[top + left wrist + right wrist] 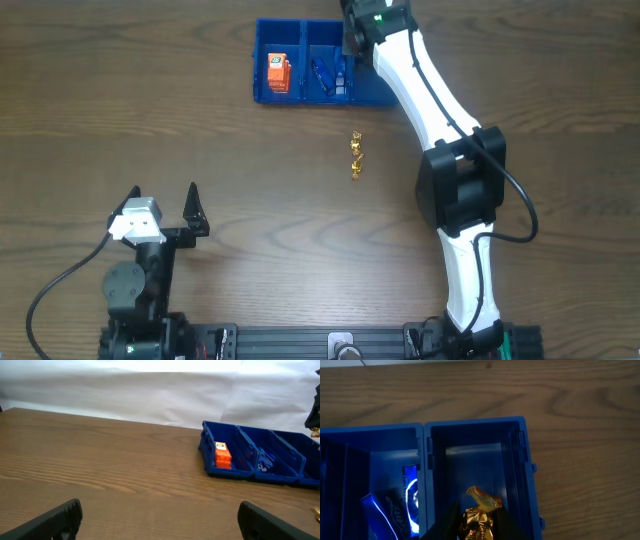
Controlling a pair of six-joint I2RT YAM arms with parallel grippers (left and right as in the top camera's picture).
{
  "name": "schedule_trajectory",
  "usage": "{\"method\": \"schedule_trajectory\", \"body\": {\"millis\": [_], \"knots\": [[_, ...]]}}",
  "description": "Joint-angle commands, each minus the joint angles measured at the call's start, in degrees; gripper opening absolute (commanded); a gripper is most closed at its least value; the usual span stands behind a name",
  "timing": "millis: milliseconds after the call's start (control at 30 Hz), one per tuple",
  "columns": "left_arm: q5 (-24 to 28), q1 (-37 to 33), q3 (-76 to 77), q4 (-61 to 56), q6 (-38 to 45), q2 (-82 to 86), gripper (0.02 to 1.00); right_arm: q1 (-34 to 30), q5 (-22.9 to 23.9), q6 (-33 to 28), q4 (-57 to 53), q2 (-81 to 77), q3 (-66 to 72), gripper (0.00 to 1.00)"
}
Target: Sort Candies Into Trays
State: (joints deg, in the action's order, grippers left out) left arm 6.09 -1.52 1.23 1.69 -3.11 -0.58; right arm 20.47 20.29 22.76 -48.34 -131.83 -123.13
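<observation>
The right arm's jaws pinch a gold foil-wrapped candy over the end compartment of the blue plastic 3-compartment tray. The left arm's jaws stand spread above the brown wooden tabletop.

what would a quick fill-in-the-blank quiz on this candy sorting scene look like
1. The right gripper is shut on a wrapped candy in ____ foil.
2. In the top view, the orange candy lies in the ____ compartment of the tray.
3. The middle compartment holds candies in ____ wrappers.
4. The left gripper holds nothing, its fingers ____.

Missing words: gold; left; blue; open
</observation>
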Motion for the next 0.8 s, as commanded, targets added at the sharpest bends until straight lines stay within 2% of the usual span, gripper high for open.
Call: {"method": "schedule_trajectory", "body": {"millis": [33, 100, 167, 200, 300, 533, 700, 800], "knots": [[1.20, -0.33, -0.96, 2.19, 0.15, 0.33, 0.998, -0.31, 0.44, -0.76, 0.31, -0.59, 0.17, 0.224], [1.20, -0.33, -0.96, 2.16, 0.15, 0.33, 0.998, -0.31, 0.42, -0.76, 0.26, -0.59, 0.17, 0.689], [1.20, -0.33, -0.96, 2.19, 0.15, 0.33, 0.998, -0.31, 0.42, -0.76, 0.02, -0.59, 0.17, 0.939], [1.20, -0.33, -0.96, 2.16, 0.15, 0.33, 0.998, -0.31, 0.35, -0.79, 0.09, -0.59, 0.15, 1.000], [1.20, -0.33, -0.96, 2.19, 0.15, 0.33, 0.998, -0.31, 0.39, -1.64, -1.31, 0.07, -1.38, 1.000], [1.20, -0.33, -0.96, 2.19, 0.15, 0.33, 0.998, 1.09, -3.67, -1.57, -20.41, 8.98, -9.62, 1.000], [1.20, -0.33, -0.96, 2.16, 0.15, 0.33, 0.998, 4.15, -9.46, 4.44, -36.54, 11.23, -9.29, 1.000], [1.20, -0.33, -0.96, 2.19, 0.15, 0.33, 0.998, 5.75, -12.07, 5.38, -37.92, 11.17, -4.24, 1.000]]}}
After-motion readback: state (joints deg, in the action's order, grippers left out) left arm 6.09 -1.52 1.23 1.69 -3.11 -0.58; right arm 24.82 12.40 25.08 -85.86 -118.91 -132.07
